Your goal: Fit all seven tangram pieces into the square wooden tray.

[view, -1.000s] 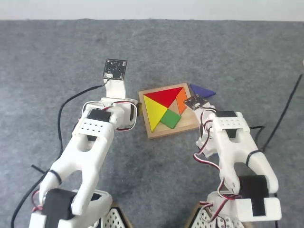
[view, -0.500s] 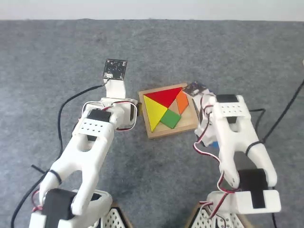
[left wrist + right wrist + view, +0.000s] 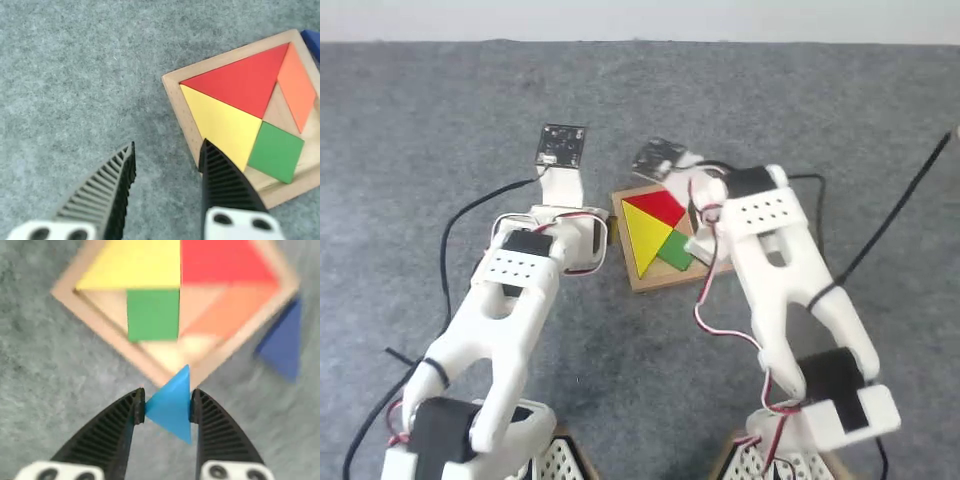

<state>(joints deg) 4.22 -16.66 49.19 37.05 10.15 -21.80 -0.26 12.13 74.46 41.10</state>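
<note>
The bench has a coarse, grey, felt-like cover. On it lies the square tray of pale smooth wood with a raised rim. Flat matte pieces sit inside: a red triangle edge to edge with a yellow triangle, a green square and an orange parallelogram, with bare wood between them. A dark blue triangle lies on the felt just outside the rim. The right tool, with ribbed black fingers, pinches a light blue triangle near a tray corner. The left tool stands wide apart just beside the tray.
</note>
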